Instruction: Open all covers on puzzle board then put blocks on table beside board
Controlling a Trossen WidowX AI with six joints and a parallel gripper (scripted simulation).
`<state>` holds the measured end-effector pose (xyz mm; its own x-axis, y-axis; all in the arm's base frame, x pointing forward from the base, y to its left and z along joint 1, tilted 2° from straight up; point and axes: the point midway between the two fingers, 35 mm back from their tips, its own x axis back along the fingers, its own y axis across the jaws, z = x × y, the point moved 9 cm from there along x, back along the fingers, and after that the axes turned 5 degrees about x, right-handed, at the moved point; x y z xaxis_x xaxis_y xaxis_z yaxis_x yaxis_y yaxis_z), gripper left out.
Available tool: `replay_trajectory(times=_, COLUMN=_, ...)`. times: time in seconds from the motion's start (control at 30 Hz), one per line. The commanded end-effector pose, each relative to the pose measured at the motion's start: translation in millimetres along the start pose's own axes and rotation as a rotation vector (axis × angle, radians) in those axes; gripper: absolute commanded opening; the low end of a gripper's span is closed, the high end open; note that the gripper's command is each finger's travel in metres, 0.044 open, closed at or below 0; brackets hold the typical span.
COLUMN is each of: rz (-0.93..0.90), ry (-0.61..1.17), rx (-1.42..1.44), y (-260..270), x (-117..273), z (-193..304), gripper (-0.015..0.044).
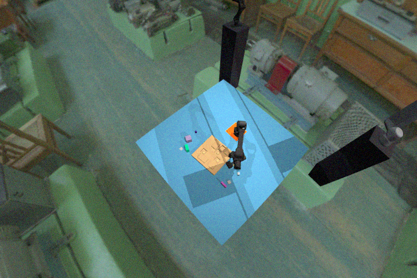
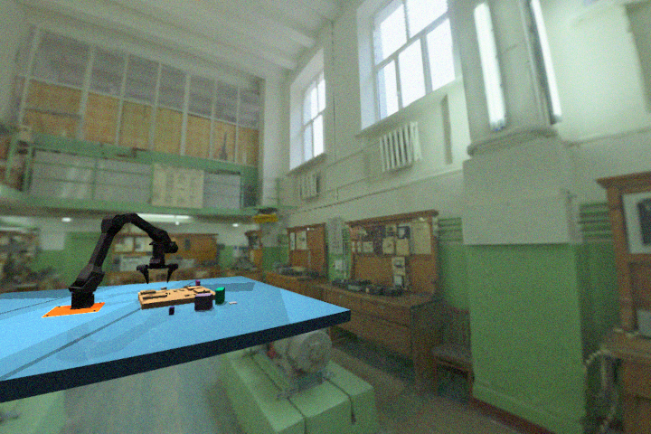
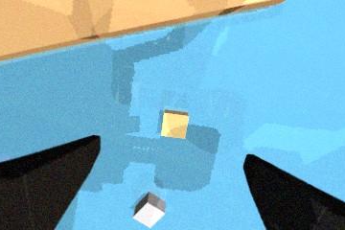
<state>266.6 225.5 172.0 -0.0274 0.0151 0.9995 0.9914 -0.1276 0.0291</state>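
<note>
My gripper (image 1: pixel 233 165) (image 2: pixel 158 281) (image 3: pixel 173 151) is wide open and empty, above the table beside the board. A small yellow block (image 3: pixel 174 125) lies on the table below and between the spread fingers in the wrist view, clear of the board edge; the hand hides it in the top view. The tan puzzle board (image 1: pixel 212 167) (image 2: pixel 152 304) (image 3: pixel 32 29) lies flat. It bears small raised tan pieces and dark outlines, too small to tell which covers are open or which wells hold blocks.
A white cube (image 1: pixel 238 173) (image 3: pixel 149 210) lies near the yellow block. A grey cube (image 1: pixel 229 182) and magenta bar (image 1: pixel 223 184) (image 2: pixel 197 282) lie farther out. Across the board are a lilac block (image 1: pixel 188 138) (image 2: pixel 203 301), green block (image 1: pixel 186 147) (image 2: pixel 220 295) and dark blue piece (image 1: pixel 196 131) (image 2: pixel 171 310).
</note>
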Motion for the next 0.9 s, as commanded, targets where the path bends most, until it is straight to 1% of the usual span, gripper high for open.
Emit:
replay_trajectory(times=0.0, rz=0.000, ry=0.004, rx=-0.001, y=0, x=13, z=0, gripper=0.0440)
replay_trajectory(times=0.27, rz=0.001, ry=0.004, rx=0.000, y=-2, x=34, z=-2, gripper=0.0440)
replay_trajectory(times=0.37, rz=0.001, ry=0.003, rx=0.000, y=3, x=34, z=-9, gripper=0.0361)
replay_trajectory(times=0.8, rz=0.000, ry=0.001, rx=0.029, y=34, x=34, z=-70, gripper=0.0020)
replay_trajectory(times=0.83, rz=0.000, ry=0.001, rx=0.031, y=36, x=34, z=-75, gripper=0.0000)
replay_trajectory(times=0.87, rz=0.000, ry=0.001, rx=0.034, y=37, x=34, z=-80, gripper=0.0000)
